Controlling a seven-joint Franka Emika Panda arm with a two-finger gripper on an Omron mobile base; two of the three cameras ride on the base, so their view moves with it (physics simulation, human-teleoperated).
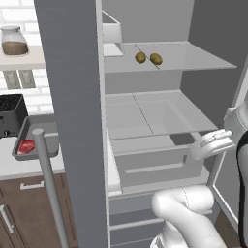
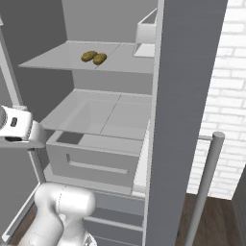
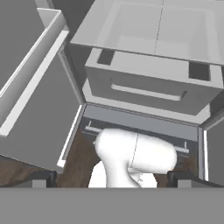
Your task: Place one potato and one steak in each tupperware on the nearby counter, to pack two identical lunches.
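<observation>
Two brown potatoes (image 1: 141, 57) (image 1: 156, 59) lie side by side on the upper shelf of the open fridge; the right base view shows the pair of potatoes (image 2: 93, 57) too. A dark grey tupperware (image 1: 36, 125) sits on the pale counter (image 1: 19, 167) to the left, with a red steak (image 1: 26, 146) inside. The fridge door hides part of that tray. My gripper (image 1: 206, 144) (image 2: 38, 139) (image 3: 111, 178) hovers in front of the fridge's right side at drawer height, open and holding nothing.
The open grey fridge door (image 1: 72, 121) with its long bar handle (image 1: 48, 184) stands between the fridge and the counter. A grey drawer (image 3: 153, 83) juts out under the lower shelf. A black toaster (image 1: 10, 114) and a jar (image 1: 13, 41) are at far left.
</observation>
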